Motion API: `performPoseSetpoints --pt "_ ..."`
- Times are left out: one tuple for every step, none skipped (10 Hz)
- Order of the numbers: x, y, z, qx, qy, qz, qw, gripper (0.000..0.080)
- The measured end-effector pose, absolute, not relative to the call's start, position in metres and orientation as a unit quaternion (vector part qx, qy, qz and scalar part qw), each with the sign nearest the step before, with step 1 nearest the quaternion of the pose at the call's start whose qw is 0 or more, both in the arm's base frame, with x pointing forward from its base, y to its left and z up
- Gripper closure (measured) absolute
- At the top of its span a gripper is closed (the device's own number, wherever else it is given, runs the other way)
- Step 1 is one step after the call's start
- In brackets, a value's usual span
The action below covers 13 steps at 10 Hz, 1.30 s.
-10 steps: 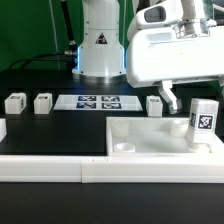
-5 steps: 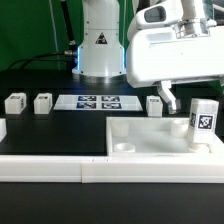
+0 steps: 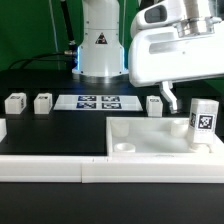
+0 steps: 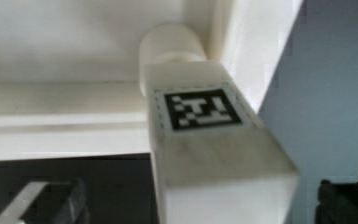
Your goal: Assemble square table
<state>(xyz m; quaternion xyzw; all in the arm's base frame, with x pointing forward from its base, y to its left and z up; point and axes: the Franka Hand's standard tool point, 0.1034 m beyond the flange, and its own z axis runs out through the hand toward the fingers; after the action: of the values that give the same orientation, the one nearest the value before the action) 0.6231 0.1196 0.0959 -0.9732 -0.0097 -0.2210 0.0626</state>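
The Panda arm's white gripper (image 3: pixel 172 98) hangs over the far side of the square tabletop (image 3: pixel 150 143), seen from the exterior camera. The slab lies flat on the black table (image 3: pixel 50 130) towards the exterior view's right, its raised rim just behind the long white border wall (image 3: pixel 50 170). One finger (image 3: pixel 167 97) shows below the wrist housing, and the other cannot be made out, so whether the jaws are parted or clamped cannot be told from here. An upright leg (image 3: pixel 204 118) stands at the slab's near corner on the exterior view's right, its black-and-white tag facing the camera. A first loose leg (image 3: pixel 14 101) and a second loose leg (image 3: pixel 42 101) sit side by side on the exterior view's left, well apart from the slab, while a third loose leg (image 3: pixel 154 105) rests just behind the slab's far rim, beside the visible finger. The marker board (image 3: pixel 97 101) lies flat between the second and third loose legs, in front of the robot base (image 3: pixel 97 45). From the wrist camera, the upright leg (image 4: pixel 202 150) fills the middle of the picture, tag towards the lens, its rounded end meeting a corner of the tabletop (image 4: pixel 60 110) — whether it is seated in the socket cannot be told. No finger pad is clearly seen against it, so the grip stays unreadable here too.
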Motion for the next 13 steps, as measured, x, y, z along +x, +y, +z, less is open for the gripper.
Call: performPoseSetpoints --pt "0.6224 0.1193 0.0928 -0.976 -0.009 -0.207 0.063 0.015" --pt "0.6199 0.1192 0.0885 -0.984 -0.008 -0.164 0.065 0.015" --pt "0.6211 0.1193 0.0886 -0.988 -0.007 -0.137 0.067 0.015" --pt "0.6186 0.1204 0.0876 -0.994 -0.009 -0.08 0.071 0.015" --pt "0.6207 0.1204 0.0879 -0.996 -0.01 -0.039 0.074 0.015" --pt "0.6178 0.1215 0.0858 -0.997 -0.013 -0.001 0.075 0.015" --pt "0.6157 0.1219 0.0848 -0.996 -0.016 0.049 0.078 0.015" --pt "0.6237 0.1218 0.0839 -0.996 -0.015 0.037 0.079 0.015" --pt "0.6229 0.1219 0.0834 -0.996 -0.015 0.038 0.078 0.015" --pt "0.6229 0.1218 0.0834 -0.996 -0.015 0.038 0.078 0.015" --pt "0.6228 0.1218 0.0832 -0.996 -0.013 0.038 0.079 0.0263" --pt "0.6228 0.1219 0.0831 -0.996 -0.006 0.039 0.078 0.0263" --pt "0.6233 0.1197 0.0831 -0.996 -0.001 0.039 0.076 0.0446"
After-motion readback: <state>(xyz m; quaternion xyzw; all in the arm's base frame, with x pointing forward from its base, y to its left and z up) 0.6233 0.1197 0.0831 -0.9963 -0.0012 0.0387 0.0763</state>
